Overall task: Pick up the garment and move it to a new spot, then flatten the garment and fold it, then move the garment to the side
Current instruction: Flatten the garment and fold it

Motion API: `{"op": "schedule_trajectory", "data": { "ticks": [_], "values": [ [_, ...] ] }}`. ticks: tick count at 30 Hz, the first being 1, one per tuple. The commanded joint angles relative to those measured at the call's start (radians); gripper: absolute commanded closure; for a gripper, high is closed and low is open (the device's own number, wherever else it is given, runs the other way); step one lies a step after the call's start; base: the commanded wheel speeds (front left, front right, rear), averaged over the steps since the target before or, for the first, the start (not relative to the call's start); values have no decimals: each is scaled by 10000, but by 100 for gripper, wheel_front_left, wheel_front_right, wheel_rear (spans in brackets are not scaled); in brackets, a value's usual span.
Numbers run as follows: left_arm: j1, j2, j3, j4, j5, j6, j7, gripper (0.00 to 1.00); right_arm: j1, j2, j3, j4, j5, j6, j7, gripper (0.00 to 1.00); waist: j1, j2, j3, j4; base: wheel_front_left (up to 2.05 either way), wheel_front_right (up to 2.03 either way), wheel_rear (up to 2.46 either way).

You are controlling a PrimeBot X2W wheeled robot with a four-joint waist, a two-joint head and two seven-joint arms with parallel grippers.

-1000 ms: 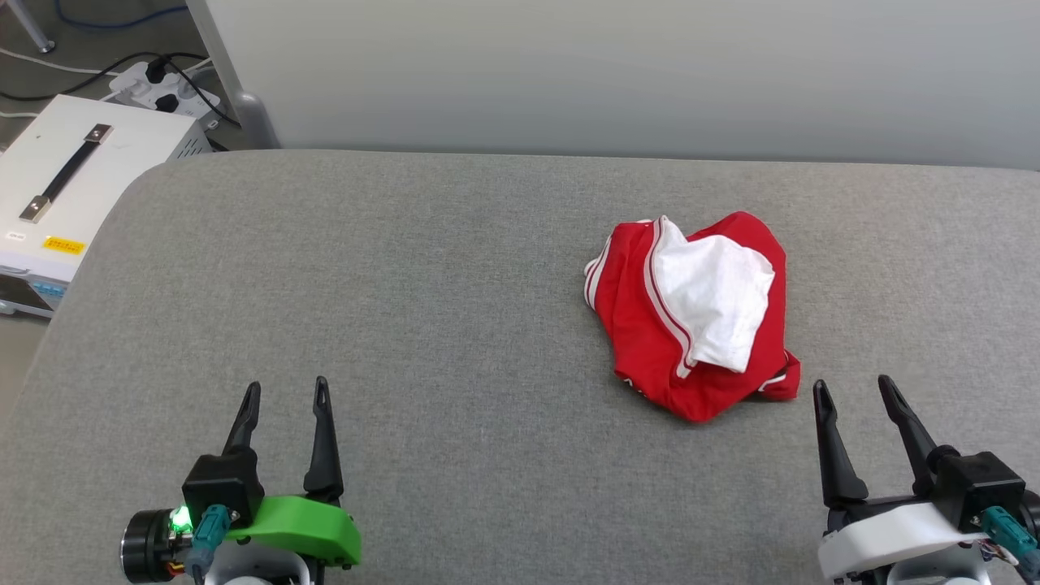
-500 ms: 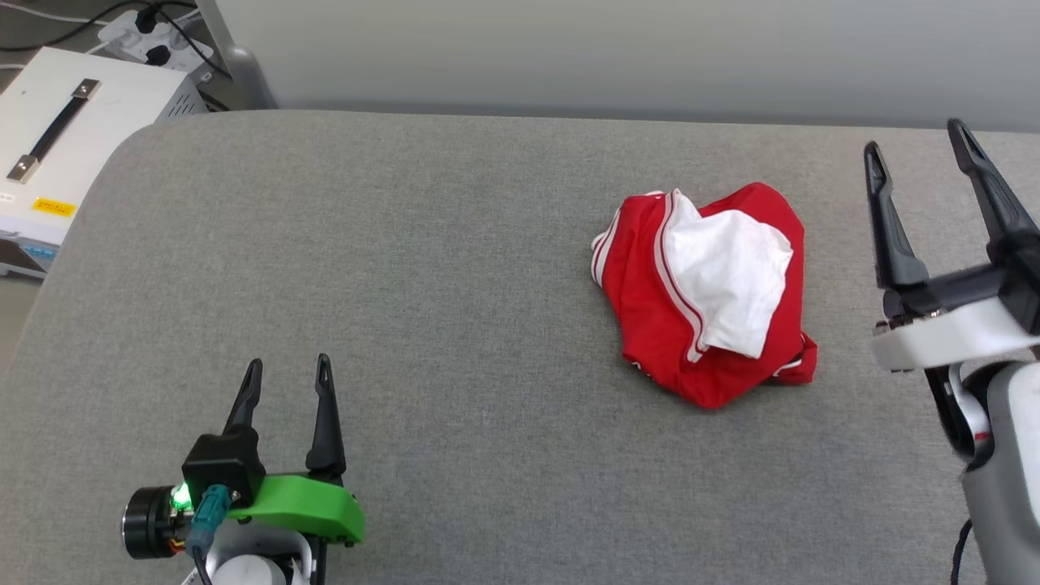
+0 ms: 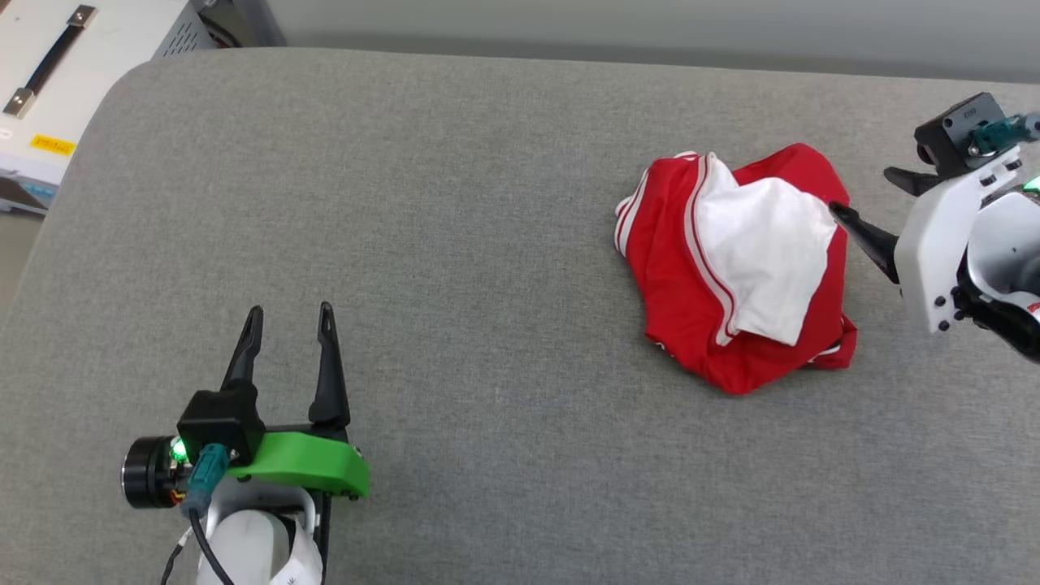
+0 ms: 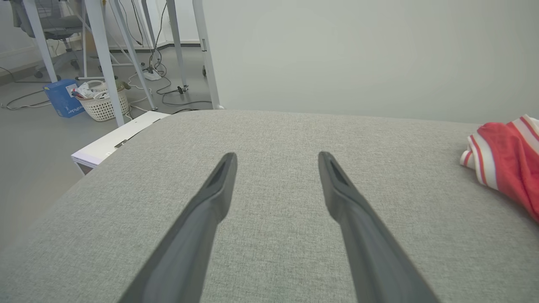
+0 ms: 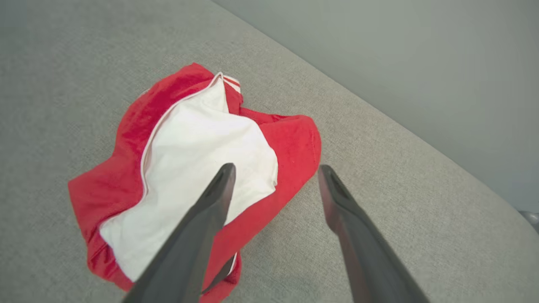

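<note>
right gripper [image 3: 861,189] is at the shirt's [image 3: 674,284] right edge now, jaws spread wide, nothing in them. one fingertip [image 3: 849,221] sits right at the red edge. touching or just shy of it? hard to call from the head view. the shirt lies crumpled on the right half of the grey desk [image 3: 487,244], white sleeve [image 3: 764,260] flopped on top of the red. left gripper [image 3: 291,309] hangs well away at the near left, also wide and empty.

dangers here: close too shallow and it likely nips only that loose top sleeve, so the rest trails or slides out, as thin cloth does. go too deep and the tips could snag the desk's fabric cover.

as for containers, a white woven basket [image 4: 103,103] stands on the floor [image 4: 33,139] beyond the desk, with pale crumpled stuff heaped inside and a blue box [image 4: 63,99] just beside it.
</note>
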Motion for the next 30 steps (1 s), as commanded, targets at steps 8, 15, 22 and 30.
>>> {"op": "schedule_trajectory", "data": {
  "ticks": [8, 15, 22, 30],
  "values": [
    [-692, -51, -407, -156, -278, 128, -59, 0, -1123, -63, 1484, 1166, 1098, -7, 1453, 0, 0, -1, 1093, 657, 0, 0, 0],
    [-888, -52, -587, -123, -465, 290, -59, 0, -631, 678, 2577, 2686, 1642, -7, 1233, 0, 0, -1, 1386, 826, 0, 0, 0],
    [-678, -52, -445, -11, -403, 321, -59, 0, -403, 606, 2733, 3019, 1986, -7, -1398, 100, 0, -1, 836, 608, 0, 0, 0],
    [-266, -52, -340, -38, -345, 336, -59, 0, -602, -203, 2154, 1990, 2087, -7, -3322, 100, 0, -1, 143, 360, 0, 0, 0]
  ]
}}
